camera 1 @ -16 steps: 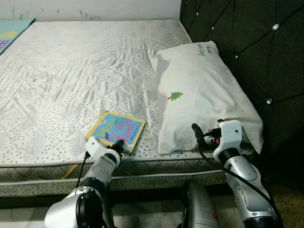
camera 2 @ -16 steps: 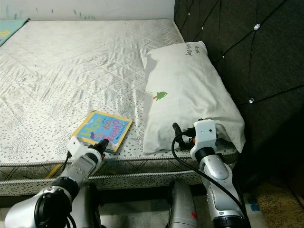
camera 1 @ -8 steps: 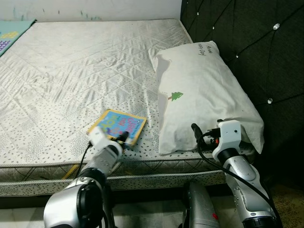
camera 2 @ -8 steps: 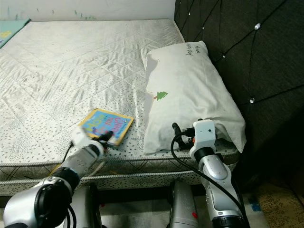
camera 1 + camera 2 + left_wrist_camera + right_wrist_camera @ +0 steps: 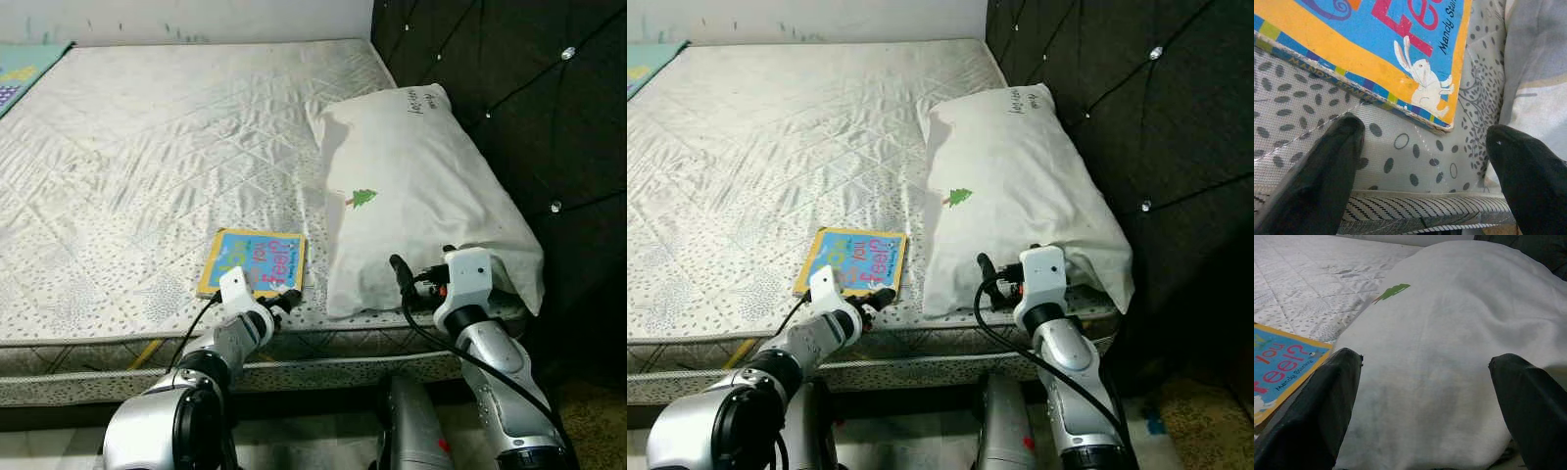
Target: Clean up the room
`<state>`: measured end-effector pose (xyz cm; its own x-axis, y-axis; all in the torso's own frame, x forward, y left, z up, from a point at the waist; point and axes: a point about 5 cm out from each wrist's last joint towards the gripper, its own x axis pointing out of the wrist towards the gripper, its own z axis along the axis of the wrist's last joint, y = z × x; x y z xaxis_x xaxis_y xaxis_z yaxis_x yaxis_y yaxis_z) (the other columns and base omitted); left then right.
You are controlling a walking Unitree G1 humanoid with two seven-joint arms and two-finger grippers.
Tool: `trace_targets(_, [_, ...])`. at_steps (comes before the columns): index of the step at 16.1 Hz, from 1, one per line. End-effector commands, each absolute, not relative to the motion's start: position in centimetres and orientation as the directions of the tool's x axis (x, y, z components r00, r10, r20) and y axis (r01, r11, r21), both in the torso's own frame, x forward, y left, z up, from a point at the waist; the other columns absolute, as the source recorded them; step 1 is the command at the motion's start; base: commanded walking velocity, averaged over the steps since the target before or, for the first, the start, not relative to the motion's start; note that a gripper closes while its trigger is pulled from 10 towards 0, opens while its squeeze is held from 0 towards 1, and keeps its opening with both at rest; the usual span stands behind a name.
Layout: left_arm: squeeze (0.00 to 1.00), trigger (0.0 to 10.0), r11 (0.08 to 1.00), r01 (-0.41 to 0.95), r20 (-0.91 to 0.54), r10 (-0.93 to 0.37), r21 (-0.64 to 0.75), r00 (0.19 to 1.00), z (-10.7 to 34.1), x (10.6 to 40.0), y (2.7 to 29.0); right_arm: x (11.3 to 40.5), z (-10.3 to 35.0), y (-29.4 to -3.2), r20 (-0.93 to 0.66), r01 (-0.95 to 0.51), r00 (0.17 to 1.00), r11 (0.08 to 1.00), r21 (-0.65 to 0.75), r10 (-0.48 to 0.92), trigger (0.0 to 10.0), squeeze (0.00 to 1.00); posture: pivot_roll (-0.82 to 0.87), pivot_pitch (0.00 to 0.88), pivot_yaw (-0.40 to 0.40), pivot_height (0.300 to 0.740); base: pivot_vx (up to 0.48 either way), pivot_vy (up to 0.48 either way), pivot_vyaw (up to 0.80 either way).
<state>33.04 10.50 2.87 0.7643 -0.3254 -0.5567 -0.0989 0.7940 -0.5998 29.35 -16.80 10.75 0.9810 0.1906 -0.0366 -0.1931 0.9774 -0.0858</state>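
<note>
A blue and yellow children's book (image 5: 253, 262) lies flat on the bare mattress (image 5: 147, 147) near its front edge. My left gripper (image 5: 1425, 161) is open at the mattress edge just below the book's near corner (image 5: 1442, 120); its fingers (image 5: 1327, 166) are low over the mattress top, not on the book. A white pillow (image 5: 421, 186) with a small green tree print lies to the right, by the headboard. My right gripper (image 5: 1420, 421) is open, right in front of the pillow's near end (image 5: 1440, 357), with nothing held.
A black tufted headboard (image 5: 529, 98) rises on the right behind the pillow. A teal play mat (image 5: 24, 64) shows at the far left corner. The mattress front edge (image 5: 323, 343) runs just ahead of my arms, with floor below.
The book has slid right toward the pillow and turned squarer to the bed edge. My left gripper has swung right along the edge beneath it. The right arm has barely moved.
</note>
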Motion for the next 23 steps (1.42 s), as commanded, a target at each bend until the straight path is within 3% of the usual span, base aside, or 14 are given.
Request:
trace_targets(1, [1.00,10.0,0.804,-0.089,-0.563,-0.327,-0.587,0.759,2.9,33.1,10.7,29.6,11.0,-16.6,-0.026,-0.197,0.980,0.977,-0.086,0.195,10.0,0.00,-0.19,0.036,0.025,0.541,0.000,0.000,0.00])
trace_targets(5, [1.00,10.0,0.839,-0.005,-0.461,-0.293,-0.544,0.838,5.0,34.7,11.2,29.5,10.8,-17.0,-0.033,-0.184,0.983,0.978,-0.094,0.182,10.0,0.00,-0.18,0.032,0.035,0.541,0.000,0.000,0.00])
trace_targets(7, [1.00,10.0,0.847,-0.066,-0.416,-0.190,-0.528,0.890,5.0,34.4,13.2,29.6,10.6,-16.9,-0.037,-0.182,0.983,0.979,-0.090,0.180,10.0,0.00,-0.15,0.026,0.038,0.541,0.000,0.000,0.00])
trace_targets(10, [1.00,10.0,0.862,-0.127,-0.411,-0.100,-0.491,0.906,4.2,33.2,14.9,29.8,10.4,-16.5,-0.035,-0.185,0.982,0.980,-0.079,0.183,10.0,0.00,-0.13,0.021,0.039,0.541,0.000,0.000,0.00])
trace_targets(18, [1.00,10.0,0.856,-0.343,-0.437,0.157,-0.388,0.886,4.1,32.4,21.6,29.4,10.1,-17.3,-0.047,-0.152,0.988,0.985,-0.077,0.148,10.0,0.00,-0.15,0.037,0.049,0.541,0.000,0.000,0.00])
trace_targets(23, [1.00,10.0,0.859,-0.349,-0.502,0.128,-0.375,0.856,3.8,32.7,22.2,29.1,10.1,-17.6,-0.051,-0.148,0.988,0.986,-0.080,0.144,10.0,0.00,-0.17,0.053,0.047,0.541,0.000,0.000,0.00])
